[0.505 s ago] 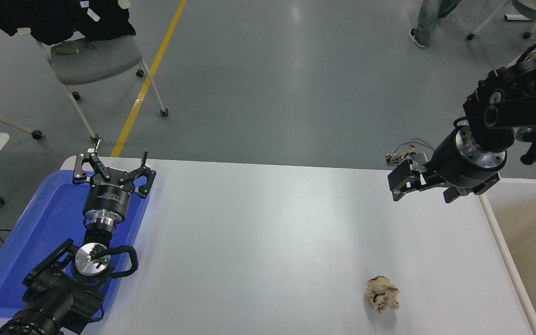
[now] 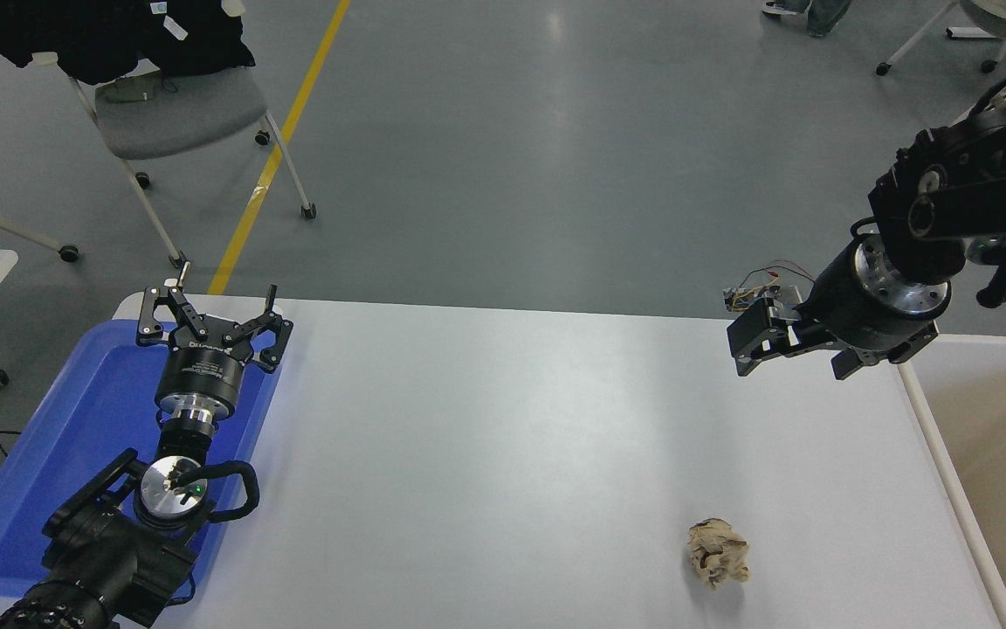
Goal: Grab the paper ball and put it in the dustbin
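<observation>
From my seat I see the paper ball (image 2: 719, 552) lying alone on the white desk (image 2: 485, 437), near the desk's near edge and toward its right side, with bare surface all round it; the dustbin (image 2: 948, 472) stands just beside the desk's right edge, its white rounded rim running down the picture and its beige inside open to the right; the ball sits near that rim but apart from it. My right tool (image 2: 743, 349) hangs over the far right corner of the desk, well apart from the ball, pointing nearly straight down; I cannot tell whether its fingers are spread or closed from this angle. My left tool (image 2: 210, 314) is parked at the lower left over the blue tray (image 2: 58, 454), its fingers spread wide and holding nothing. Against the frame half a second back, the right tool has shifted only very slightly; ball, tray and left arm are as they were; the person's legs at the far floor have moved nearly out of the picture. The ball is a wrinkled tan wad with dark creases; the tray is smooth, shallow plastic.
</observation>
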You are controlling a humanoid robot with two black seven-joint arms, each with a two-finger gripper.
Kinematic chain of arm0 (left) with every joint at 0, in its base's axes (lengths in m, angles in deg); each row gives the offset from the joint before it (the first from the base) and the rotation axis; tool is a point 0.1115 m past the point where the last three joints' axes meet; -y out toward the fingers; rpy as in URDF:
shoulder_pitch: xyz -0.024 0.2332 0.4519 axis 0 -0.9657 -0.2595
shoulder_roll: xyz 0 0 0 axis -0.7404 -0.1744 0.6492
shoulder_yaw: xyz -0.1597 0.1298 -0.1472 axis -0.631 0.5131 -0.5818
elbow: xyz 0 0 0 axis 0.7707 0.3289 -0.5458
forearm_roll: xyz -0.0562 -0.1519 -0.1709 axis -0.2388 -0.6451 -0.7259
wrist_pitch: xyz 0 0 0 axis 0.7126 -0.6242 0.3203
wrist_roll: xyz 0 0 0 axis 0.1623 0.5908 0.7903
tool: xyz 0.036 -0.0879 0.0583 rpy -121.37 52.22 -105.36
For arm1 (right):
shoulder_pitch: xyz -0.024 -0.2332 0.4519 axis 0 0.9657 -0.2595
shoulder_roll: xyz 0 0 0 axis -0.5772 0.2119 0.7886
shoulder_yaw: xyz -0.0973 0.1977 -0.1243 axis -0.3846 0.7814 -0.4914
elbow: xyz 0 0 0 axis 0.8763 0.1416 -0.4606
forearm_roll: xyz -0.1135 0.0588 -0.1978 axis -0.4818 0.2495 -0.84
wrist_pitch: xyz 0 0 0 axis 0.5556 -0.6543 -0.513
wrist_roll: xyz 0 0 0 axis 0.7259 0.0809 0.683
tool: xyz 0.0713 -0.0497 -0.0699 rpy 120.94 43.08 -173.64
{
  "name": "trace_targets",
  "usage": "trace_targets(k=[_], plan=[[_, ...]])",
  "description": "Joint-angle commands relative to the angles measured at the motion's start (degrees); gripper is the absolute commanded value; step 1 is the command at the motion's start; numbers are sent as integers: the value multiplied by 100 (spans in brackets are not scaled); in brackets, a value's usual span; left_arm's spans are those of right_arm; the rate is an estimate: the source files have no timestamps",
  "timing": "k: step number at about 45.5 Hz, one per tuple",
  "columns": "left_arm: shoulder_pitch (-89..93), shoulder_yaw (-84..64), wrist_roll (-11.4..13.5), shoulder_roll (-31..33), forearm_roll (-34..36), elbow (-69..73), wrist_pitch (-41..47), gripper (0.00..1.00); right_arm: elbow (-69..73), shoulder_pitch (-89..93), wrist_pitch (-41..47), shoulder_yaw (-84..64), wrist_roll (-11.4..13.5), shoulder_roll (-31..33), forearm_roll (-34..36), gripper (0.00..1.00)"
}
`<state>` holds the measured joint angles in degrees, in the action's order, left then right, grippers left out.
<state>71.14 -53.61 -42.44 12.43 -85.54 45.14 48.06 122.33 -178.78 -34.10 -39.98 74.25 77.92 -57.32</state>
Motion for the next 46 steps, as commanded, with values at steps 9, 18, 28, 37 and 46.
trace_targets(k=[9,18,28,37,46], plan=[[1,-1,4,-1,0,0,0,100,-192,134,9,9,-1,24,8,100],[1,-1,4,-1,0,0,0,100,-210,160,0,26,-1,16,17,100],[1,-1,4,-1,0,0,0,100,-245,178,0,105,8,-2,69,100],[-8,-1,4,-1,0,0,0,100,-350,292,0,105,-1,16,52,100],[1,-1,4,-1,0,0,0,100,-447,389,-9,105,-10,59,78,100]])
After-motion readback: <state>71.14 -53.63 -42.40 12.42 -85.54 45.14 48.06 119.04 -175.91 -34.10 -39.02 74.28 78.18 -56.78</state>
